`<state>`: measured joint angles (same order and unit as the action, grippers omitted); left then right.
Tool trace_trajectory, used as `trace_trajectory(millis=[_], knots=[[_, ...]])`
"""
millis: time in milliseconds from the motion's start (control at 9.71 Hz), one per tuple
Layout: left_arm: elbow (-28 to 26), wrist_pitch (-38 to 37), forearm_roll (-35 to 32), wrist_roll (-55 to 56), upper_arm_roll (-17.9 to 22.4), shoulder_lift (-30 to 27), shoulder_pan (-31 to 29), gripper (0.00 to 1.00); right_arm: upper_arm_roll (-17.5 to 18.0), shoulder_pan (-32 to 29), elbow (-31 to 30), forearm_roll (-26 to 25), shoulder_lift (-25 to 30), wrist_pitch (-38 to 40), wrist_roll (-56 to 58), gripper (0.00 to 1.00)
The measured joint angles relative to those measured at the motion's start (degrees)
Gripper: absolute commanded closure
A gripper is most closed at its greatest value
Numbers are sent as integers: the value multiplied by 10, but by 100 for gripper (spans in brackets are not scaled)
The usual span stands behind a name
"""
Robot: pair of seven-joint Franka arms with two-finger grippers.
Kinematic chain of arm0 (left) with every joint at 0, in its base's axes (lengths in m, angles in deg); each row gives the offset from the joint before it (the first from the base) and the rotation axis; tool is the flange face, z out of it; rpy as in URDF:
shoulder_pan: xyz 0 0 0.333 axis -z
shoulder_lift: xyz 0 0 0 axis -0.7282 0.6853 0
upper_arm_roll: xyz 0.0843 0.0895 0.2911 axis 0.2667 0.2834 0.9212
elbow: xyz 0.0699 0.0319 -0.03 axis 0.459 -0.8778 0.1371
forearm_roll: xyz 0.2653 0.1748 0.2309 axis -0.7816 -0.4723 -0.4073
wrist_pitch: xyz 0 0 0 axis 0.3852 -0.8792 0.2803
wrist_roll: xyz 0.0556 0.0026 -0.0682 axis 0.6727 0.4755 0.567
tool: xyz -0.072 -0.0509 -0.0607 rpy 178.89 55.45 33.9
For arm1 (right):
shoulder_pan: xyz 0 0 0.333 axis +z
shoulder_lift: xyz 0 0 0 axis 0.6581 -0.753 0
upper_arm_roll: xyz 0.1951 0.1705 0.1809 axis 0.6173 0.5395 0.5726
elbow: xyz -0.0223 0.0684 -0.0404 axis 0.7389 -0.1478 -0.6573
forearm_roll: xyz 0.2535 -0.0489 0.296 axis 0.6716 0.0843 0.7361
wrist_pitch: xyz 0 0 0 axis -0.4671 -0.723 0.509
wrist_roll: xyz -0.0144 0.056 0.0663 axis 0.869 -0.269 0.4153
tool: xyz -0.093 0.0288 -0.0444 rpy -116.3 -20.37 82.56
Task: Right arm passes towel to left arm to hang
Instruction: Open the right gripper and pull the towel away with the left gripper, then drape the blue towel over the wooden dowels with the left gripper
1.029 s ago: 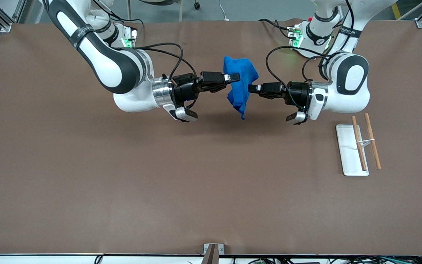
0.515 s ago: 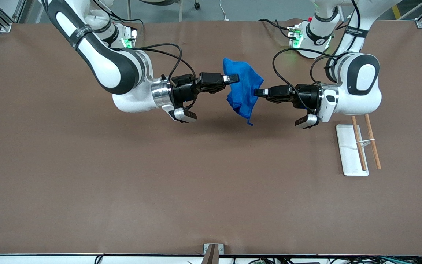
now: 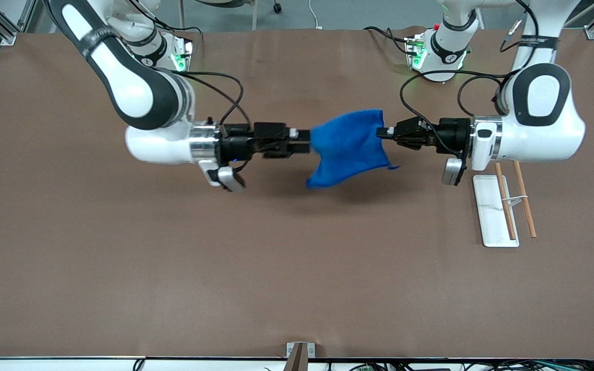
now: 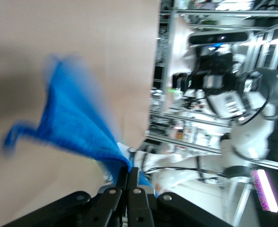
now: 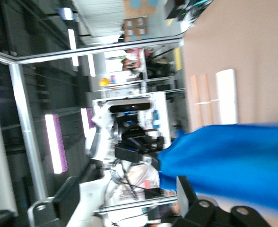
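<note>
The blue towel point(image 3: 348, 149) hangs in the air between the two grippers, spread out and blurred. My left gripper point(image 3: 382, 132) is shut on its upper corner; the left wrist view shows the jaws point(image 4: 132, 172) pinched on the cloth point(image 4: 73, 123). My right gripper point(image 3: 304, 142) is open at the towel's loose edge. In the right wrist view one finger point(image 5: 184, 189) stands wide of the centre, and the towel point(image 5: 233, 161) streams away to the left gripper point(image 5: 146, 144).
A white rack base point(image 3: 489, 206) with two wooden bars point(image 3: 506, 201) lies on the brown table point(image 3: 225, 257) under the left arm's wrist, toward the left arm's end. The arms' bases point(image 3: 439, 51) stand along the edge farthest from the front camera.
Both arms drew apart, each toward its own end of the table. The left gripper pulled the towel along, and it spread from a hanging bunch into a wide sheet. Both wrists turned.
</note>
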<state>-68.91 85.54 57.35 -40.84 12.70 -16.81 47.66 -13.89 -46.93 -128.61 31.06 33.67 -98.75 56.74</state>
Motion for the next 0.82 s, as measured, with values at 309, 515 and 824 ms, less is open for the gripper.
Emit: trace_trajectory(millis=[309,515,824], knots=[[51,2,-160,0,44,0,-2,100,-80,-3,0,-230,21,-1,-69,0],[69,3,-226,-11,84,1,-3,100,-135,-4,-1,-394,38,-1,-120,0],[85,10,-322,-42,148,12,-5,100,-219,-4,-1,-585,60,27,-165,0]])
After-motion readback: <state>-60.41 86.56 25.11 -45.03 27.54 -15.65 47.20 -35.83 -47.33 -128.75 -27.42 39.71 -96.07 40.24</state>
